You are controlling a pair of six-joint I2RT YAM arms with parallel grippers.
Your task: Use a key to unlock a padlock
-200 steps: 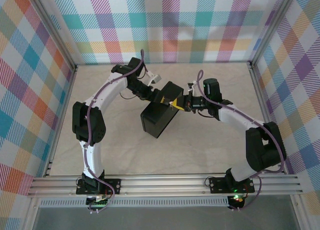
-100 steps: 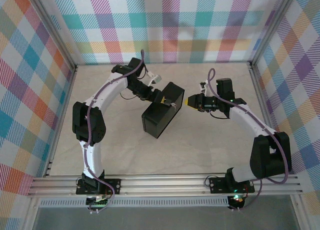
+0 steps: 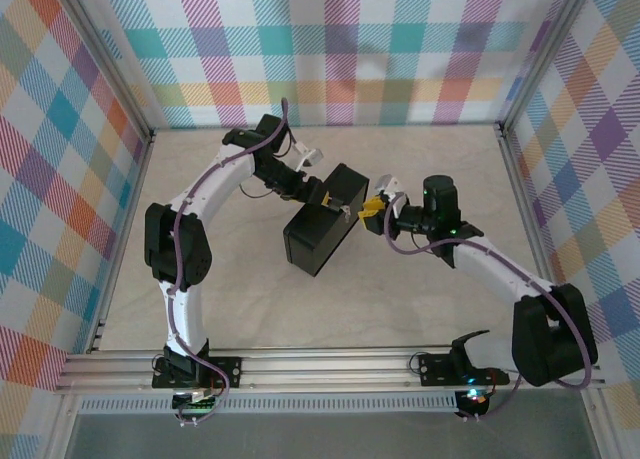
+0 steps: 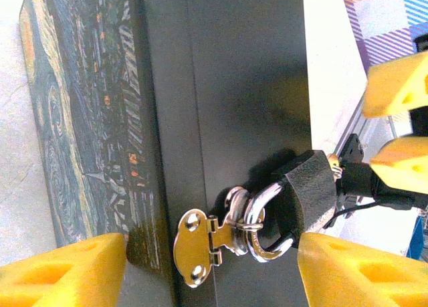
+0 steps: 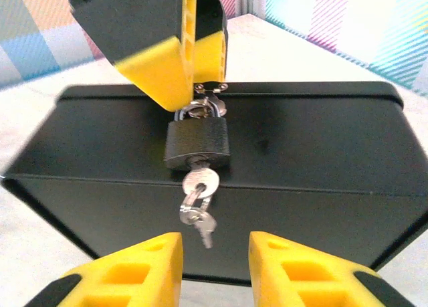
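Table (image 3: 420, 299): one, pale-topped, is carrying the whole set-up.
Arms: two; the left arm (image 3: 215, 184) and right arm (image 3: 490, 269) are both reaching toward the centre.
Box (image 3: 322, 227): one, dark with a painted lid, is sitting mid-table.
Left gripper (image 4: 210, 270): one, is at the hasp and padlock on the box.
Right gripper (image 5: 208, 260): one, is hovering just in front of the padlock with fingers parted and nothing between them.
Padlock (image 5: 198, 141): one, is hanging by its shackle from the hasp (image 4: 200, 243) on the box's front face.
Keys: two on one ring (image 5: 190, 203); the key (image 5: 200, 181) is sitting in the padlock's keyhole, the spare key (image 5: 204, 223) dangling beneath.
Change: a second ago the right gripper was pressed up against the padlock; it is now standing clear and its elbow has swung outward. Box and left arm are unchanged.
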